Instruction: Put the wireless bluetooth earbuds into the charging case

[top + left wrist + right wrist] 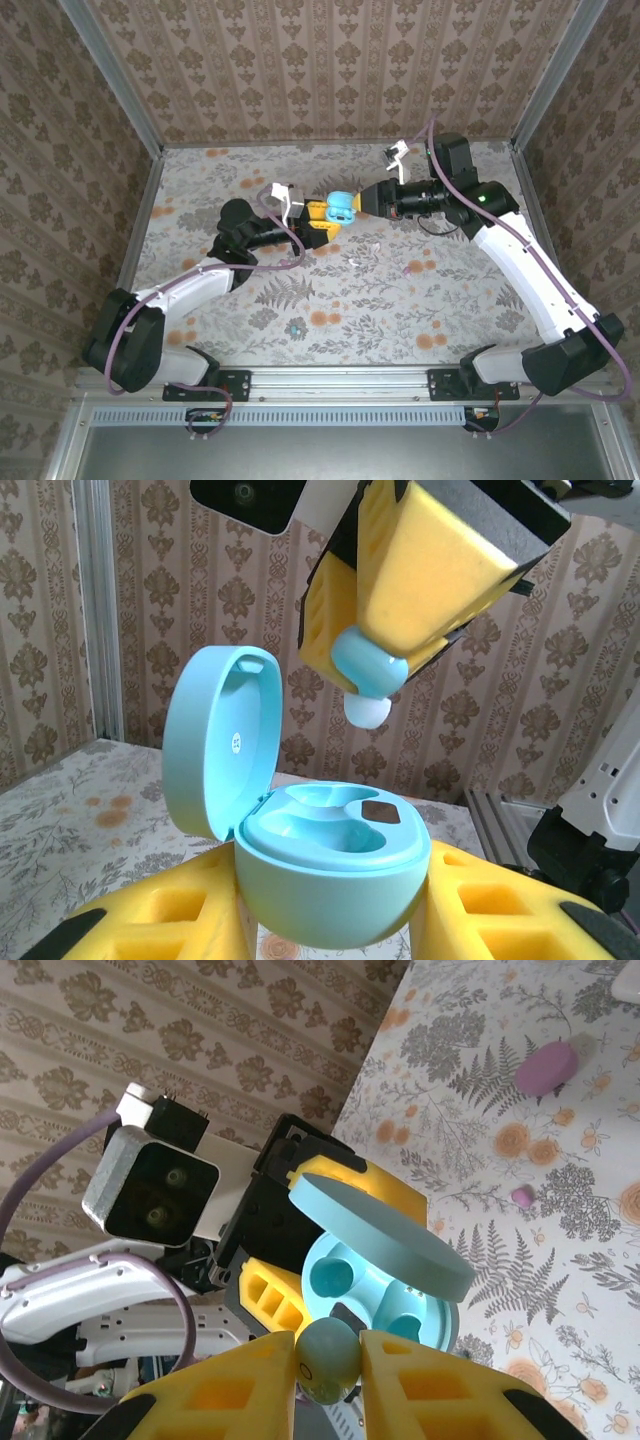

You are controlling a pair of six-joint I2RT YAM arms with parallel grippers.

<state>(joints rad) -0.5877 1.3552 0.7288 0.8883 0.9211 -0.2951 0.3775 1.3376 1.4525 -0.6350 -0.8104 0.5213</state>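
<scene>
Right gripper (328, 1362) has its yellow foam-padded fingers (230, 1390) pressed together on a small rounded teal plastic earbud (368, 670). The bud's pale tip points down, hanging just above the open teal pebble-shaped charging case (335, 880) without touching it. Left gripper (335, 925) clamps that case by its lower shell and holds it off the table, with the round hinged lid (215, 745) standing upright beside the two moulded wells (330, 815). To seat the bud well, the right arm probably needs to line the tip up over one well and come down straight, clear of the lid. It should part its fingers only once the bud sits flush, while the left holds steady. Beyond them lies the pale table cloth (400, 310), printed with grey ferns and orange flowers. A pink oval plastic case (545, 1067) and a tiny pink bud (521, 1196) rest on it, apart from each other. Brown damask wallpaper (330, 70) and grey metal frame posts (110, 80) close in the cell.
</scene>
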